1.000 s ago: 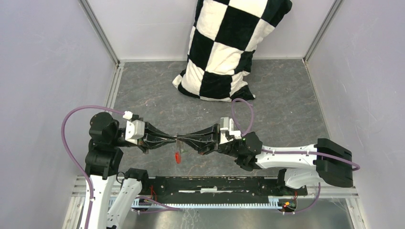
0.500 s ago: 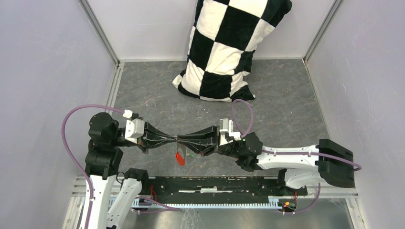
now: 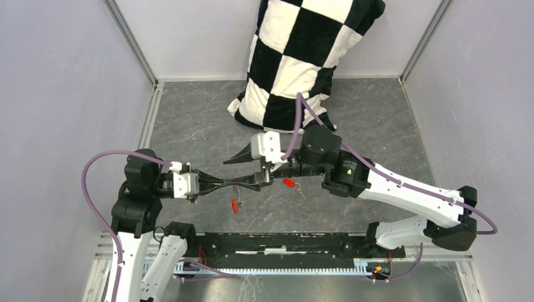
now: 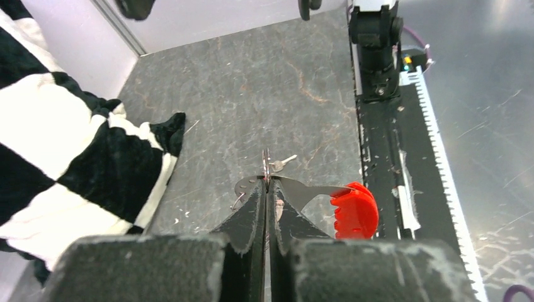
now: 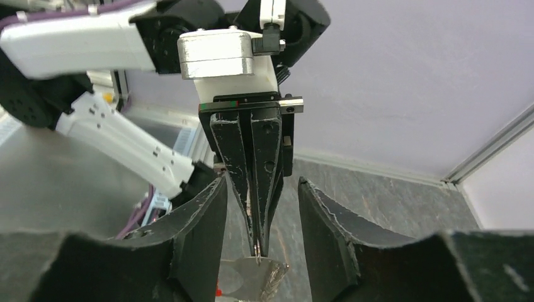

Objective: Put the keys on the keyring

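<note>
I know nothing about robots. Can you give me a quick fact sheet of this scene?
Left gripper: shut on the keyring
Right gripper: open, fingers either side of the left gripper's tips
Fob: red, joined to the keyring
Second red fob, with a key: under the right wrist
Background: checkered pillow

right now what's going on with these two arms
The left gripper is shut on the keyring, holding it above the table by its thin wire ring with the red fob hanging. The right gripper faces it with its jaws open on either side, holding nothing. A second red fob, with a key, is by the right wrist.
</note>
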Motion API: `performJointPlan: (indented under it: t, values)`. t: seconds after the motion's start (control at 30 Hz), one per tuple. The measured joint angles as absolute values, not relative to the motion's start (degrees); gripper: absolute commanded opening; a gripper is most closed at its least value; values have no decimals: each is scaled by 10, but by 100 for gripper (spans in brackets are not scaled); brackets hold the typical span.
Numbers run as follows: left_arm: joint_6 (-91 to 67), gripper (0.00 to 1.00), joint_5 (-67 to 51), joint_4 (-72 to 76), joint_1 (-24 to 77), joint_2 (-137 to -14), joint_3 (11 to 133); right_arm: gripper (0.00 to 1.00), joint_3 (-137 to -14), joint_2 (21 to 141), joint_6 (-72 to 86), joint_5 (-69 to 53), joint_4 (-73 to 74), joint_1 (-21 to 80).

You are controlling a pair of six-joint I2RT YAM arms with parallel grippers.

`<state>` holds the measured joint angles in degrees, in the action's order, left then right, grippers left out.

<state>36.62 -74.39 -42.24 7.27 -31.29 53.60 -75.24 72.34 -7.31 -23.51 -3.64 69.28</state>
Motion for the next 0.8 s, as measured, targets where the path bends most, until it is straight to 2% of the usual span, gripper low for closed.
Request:
performJointPlan:
  t: [0.1, 0.33, 0.53, 0.8]
  values:
    - [422, 2, -733, -450, 73, -315, 540, 47, -833, 761, -117, -250, 85, 693]
    - [489, 2, -721, -493, 73, -322, 548, 41, -888, 826, -166, -256, 261, 693]
    - [500, 2, -721, -505, 73, -323, 548, 35, -895, 834, -179, -254, 302, 696]
    - [520, 2, -721, -529, 75, -326, 556, 34, -899, 833, -183, -252, 304, 697]
